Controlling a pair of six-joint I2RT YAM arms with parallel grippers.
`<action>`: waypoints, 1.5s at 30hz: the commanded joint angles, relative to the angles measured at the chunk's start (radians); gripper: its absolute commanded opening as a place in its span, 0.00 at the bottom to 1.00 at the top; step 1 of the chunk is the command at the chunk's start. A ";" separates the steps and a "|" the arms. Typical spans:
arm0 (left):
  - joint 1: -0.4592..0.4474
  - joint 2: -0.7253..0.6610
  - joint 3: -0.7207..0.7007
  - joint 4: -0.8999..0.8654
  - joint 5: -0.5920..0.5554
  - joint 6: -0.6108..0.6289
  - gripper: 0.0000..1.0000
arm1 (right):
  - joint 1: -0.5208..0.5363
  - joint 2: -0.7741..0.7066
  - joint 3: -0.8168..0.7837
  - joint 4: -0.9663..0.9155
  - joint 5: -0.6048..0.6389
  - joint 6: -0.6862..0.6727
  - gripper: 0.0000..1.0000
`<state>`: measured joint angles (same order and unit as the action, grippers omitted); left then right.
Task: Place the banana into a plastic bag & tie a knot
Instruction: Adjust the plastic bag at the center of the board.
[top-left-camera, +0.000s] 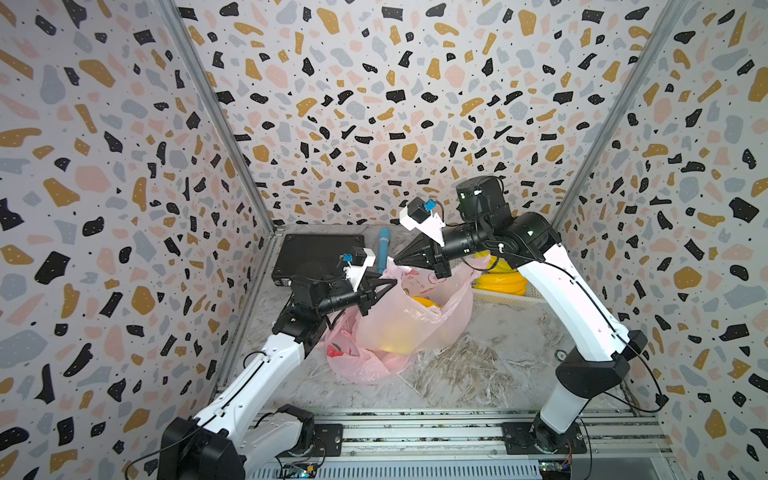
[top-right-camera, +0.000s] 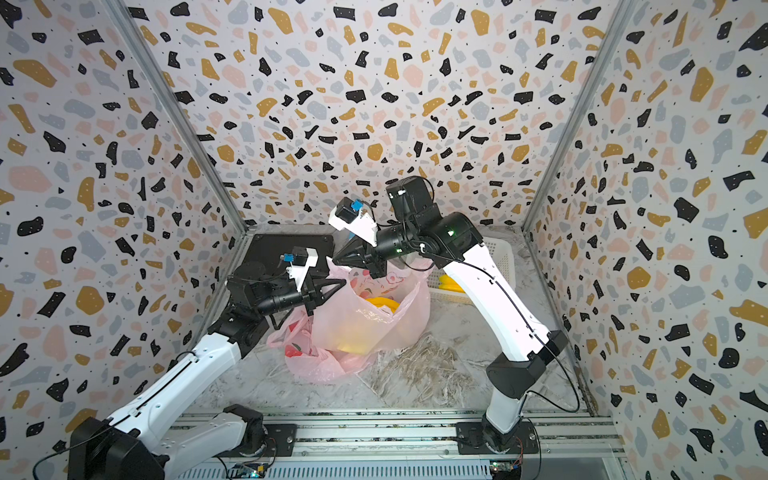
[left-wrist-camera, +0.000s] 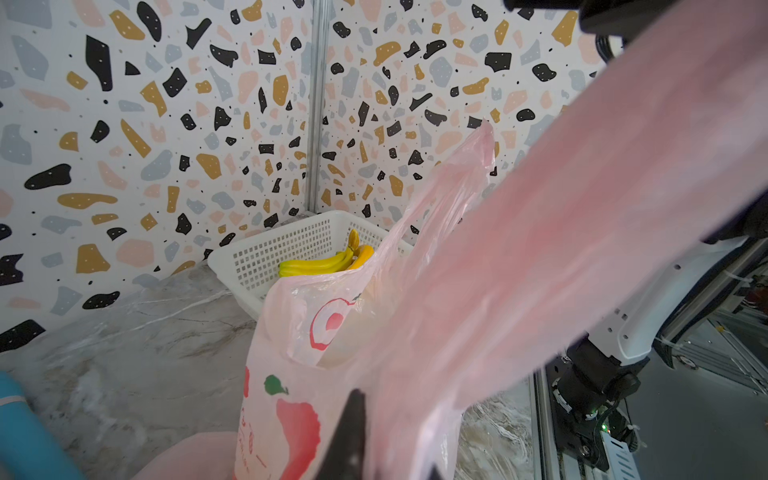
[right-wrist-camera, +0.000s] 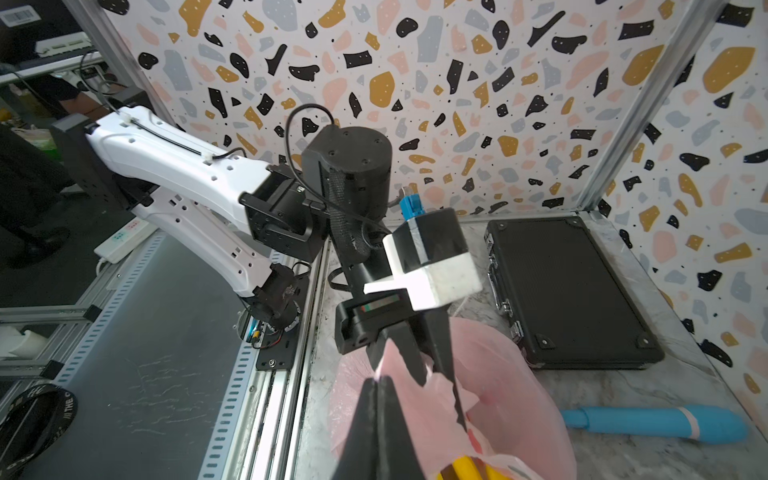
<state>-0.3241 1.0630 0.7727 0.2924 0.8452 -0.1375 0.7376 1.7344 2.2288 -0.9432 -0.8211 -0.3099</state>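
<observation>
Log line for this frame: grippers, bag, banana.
left gripper: shut on plastic bag top | right gripper: shut on plastic bag top | banana: in bag | knot: not tied

The enclosure is lit brightly and evenly, and only soft shadows are cast on the marble tabletop (top-left-camera: 498, 365). Wide-angle stretching is seen toward the edges of every view. The plastic bag (left-wrist-camera: 582, 249) is blurred close to the left wrist camera.

black strap (right-wrist-camera: 62, 409): white "the", rest unreadable
pink bag (left-wrist-camera: 274, 374): red lettering, too blurred to read
barcode sticker (right-wrist-camera: 16, 16): bars only, digits illegible
</observation>
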 joint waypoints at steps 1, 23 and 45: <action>-0.003 -0.049 -0.013 0.030 -0.066 -0.031 0.00 | -0.006 -0.017 0.042 0.005 0.069 0.033 0.00; 0.190 -0.091 -0.125 0.000 -0.141 -0.155 0.00 | -0.010 -0.509 -0.616 0.324 0.814 0.270 1.00; 0.247 -0.073 -0.096 0.011 -0.050 -0.204 0.00 | -0.554 -0.449 -0.869 0.576 -0.102 0.162 0.99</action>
<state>-0.0845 1.0119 0.6590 0.2680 0.7517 -0.3260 0.1852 1.2461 1.3338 -0.3904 -0.7475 -0.0956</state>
